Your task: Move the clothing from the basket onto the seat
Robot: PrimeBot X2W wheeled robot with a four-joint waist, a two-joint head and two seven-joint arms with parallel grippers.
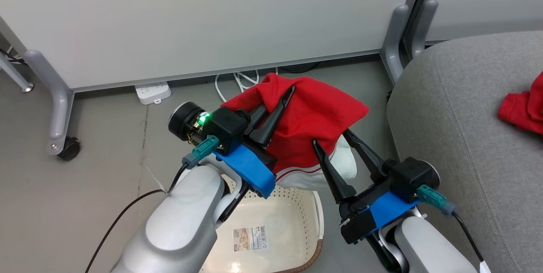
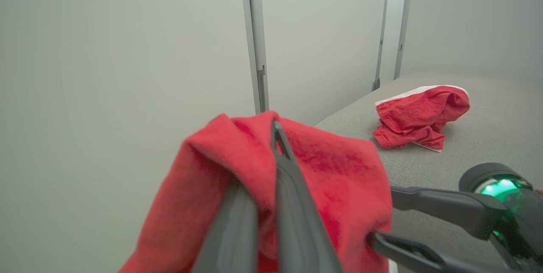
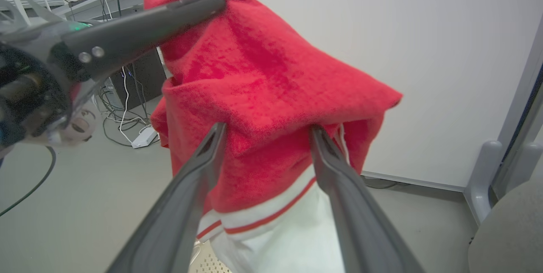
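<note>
A red garment with white stripes and a white panel (image 1: 314,112) hangs in the air above the basket (image 1: 292,209), a cream perforated tub with a barcode sticker on its bottom. My left gripper (image 1: 282,99) is shut on the garment's top fold, seen close in the left wrist view (image 2: 275,133). My right gripper (image 1: 331,137) is open. Its fingers straddle the hanging cloth (image 3: 271,86) lower down, one on each side (image 3: 265,133). A second red garment (image 2: 420,116) lies crumpled on the grey seat (image 1: 458,116), also visible at the head view's right edge (image 1: 524,110).
White partition panels stand behind, on grey feet (image 1: 394,44), one with a caster (image 1: 70,149). A white power strip (image 1: 152,92) and cables (image 1: 237,82) lie on the floor by the panel. The seat's rounded edge is right beside my right arm.
</note>
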